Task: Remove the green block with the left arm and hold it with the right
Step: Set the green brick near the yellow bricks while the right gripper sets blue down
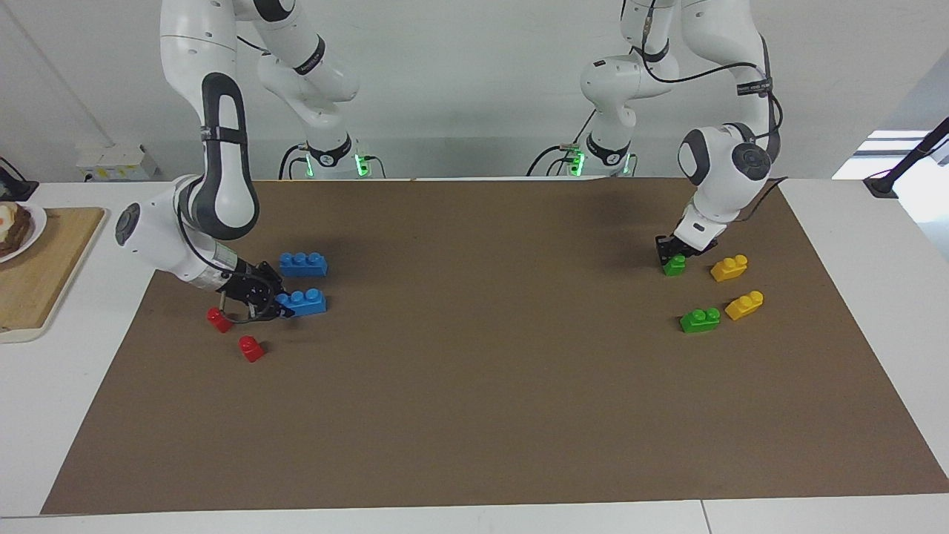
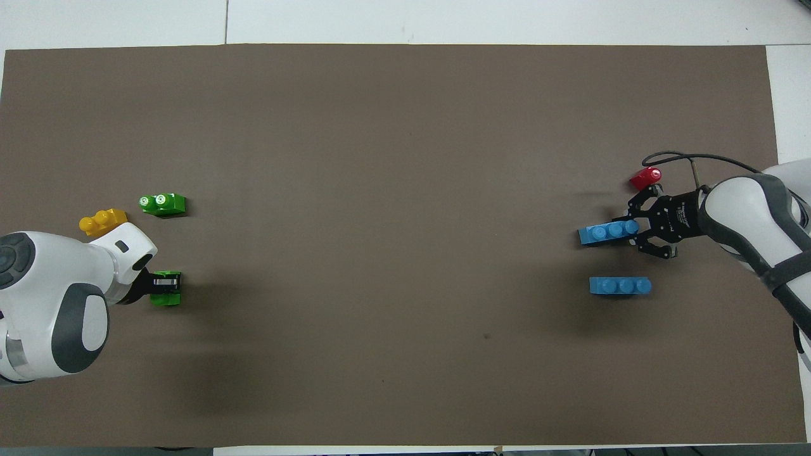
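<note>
My left gripper is down at the mat near the left arm's end, shut on one green block. From above, its fingers cover part of that block. The second green block lies free on the mat, farther from the robots; it also shows in the overhead view. My right gripper is low at the right arm's end, its fingers on either side of one end of a blue three-stud brick. That brick lies slightly skewed on the mat.
Two yellow bricks lie beside the green ones. A second blue brick lies nearer the robots than the held one. Two red blocks lie by the right gripper. A wooden board sits off the mat.
</note>
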You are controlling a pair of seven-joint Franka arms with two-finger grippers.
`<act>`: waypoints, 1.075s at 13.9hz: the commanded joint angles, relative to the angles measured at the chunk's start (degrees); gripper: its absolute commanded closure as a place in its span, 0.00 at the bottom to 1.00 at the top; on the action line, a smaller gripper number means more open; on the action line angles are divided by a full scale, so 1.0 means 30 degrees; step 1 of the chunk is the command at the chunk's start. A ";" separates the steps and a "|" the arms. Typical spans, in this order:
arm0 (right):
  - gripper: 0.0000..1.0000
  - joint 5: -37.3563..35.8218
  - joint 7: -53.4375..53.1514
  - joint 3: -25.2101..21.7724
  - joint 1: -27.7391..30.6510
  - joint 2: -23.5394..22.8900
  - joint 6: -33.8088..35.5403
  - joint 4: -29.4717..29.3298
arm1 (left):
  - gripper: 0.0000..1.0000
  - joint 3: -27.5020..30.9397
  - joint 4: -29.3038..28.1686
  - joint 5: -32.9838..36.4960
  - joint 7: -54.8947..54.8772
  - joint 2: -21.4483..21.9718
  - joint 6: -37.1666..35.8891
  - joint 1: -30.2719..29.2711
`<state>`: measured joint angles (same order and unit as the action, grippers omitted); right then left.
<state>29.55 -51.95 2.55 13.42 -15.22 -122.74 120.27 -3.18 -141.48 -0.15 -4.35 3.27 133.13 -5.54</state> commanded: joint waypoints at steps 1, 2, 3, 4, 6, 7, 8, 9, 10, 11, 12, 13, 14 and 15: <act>1.00 -0.0064 0.0149 0.0321 0.0418 -0.0260 -0.0189 -0.0158 | 0.51 -0.0141 -0.0769 0.0284 0.0013 0.0256 0.0625 -0.0264; 1.00 -0.0006 0.0120 0.0321 0.0506 -0.0231 -0.0102 -0.0187 | 0.27 -0.0141 -0.0711 0.0284 -0.0015 0.0256 0.0566 -0.0235; 0.82 -0.0005 0.0149 0.0321 0.0565 -0.0260 0.0073 -0.0391 | 0.00 -0.0141 -0.0623 0.0284 -0.0016 0.0256 0.0537 -0.0176; 0.60 -0.0005 0.0120 0.0321 0.0566 -0.0260 0.0278 -0.0596 | 0.00 -0.0141 -0.0506 0.0284 -0.0016 0.0256 0.0334 -0.0089; 0.19 -0.0005 -0.0316 0.0321 0.0362 -0.0144 0.0891 -0.1034 | 0.00 -0.0141 -0.0214 0.0284 -0.0074 0.0285 0.0274 -0.0058; 0.08 -0.0034 -0.1277 0.0321 0.0245 0.0002 0.1504 -0.1414 | 0.00 -0.0141 -0.0009 0.0284 -0.0074 0.0402 0.0070 -0.0117; 0.05 -0.0093 -0.2099 0.0321 0.0215 0.0178 0.2178 -0.1795 | 0.00 -0.0141 0.0312 0.0284 -0.0103 0.0403 -0.0338 -0.0175; 0.05 -0.0209 -0.2629 0.0292 0.0185 0.0441 0.2909 -0.2263 | 0.00 -0.0141 0.0634 0.0284 -0.0104 0.0374 -0.0690 -0.0205; 0.05 -0.0327 -0.3011 0.0292 0.0185 0.0675 0.3613 -0.2674 | 0.00 -0.0141 0.0783 0.0284 -0.0104 0.0373 -0.0868 -0.0234; 0.05 -0.0357 -0.3276 0.0292 0.0185 0.0939 0.4287 -0.3142 | 0.00 -0.0141 0.0871 0.0284 -0.0104 0.0402 -0.0870 -0.0234; 0.03 -0.0386 -0.3511 0.0263 0.0214 0.1144 0.4874 -0.3495 | 0.00 -0.0141 0.0901 0.0284 -0.0104 0.0374 -0.0870 -0.0234; 0.02 -0.0415 -0.3600 0.0263 0.0243 0.1291 0.5344 -0.3875 | 0.00 -0.0141 0.0901 0.0284 -0.0104 0.0402 -0.0870 -0.0205; 0.00 -0.0503 -0.3572 0.0263 0.0273 0.1467 0.5725 -0.4169 | 0.00 -0.0141 0.0959 0.0284 -0.0104 0.0432 -0.0870 -0.0205; 0.00 -0.0765 -0.3543 0.0263 0.0331 0.1643 0.6077 -0.4491 | 0.00 -0.0141 0.1105 0.0284 -0.0104 0.0432 -0.0899 -0.0205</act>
<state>29.48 -61.53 3.03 13.68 -11.22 -107.01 108.73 -3.39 -139.01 -0.15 -4.35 3.87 131.99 -5.54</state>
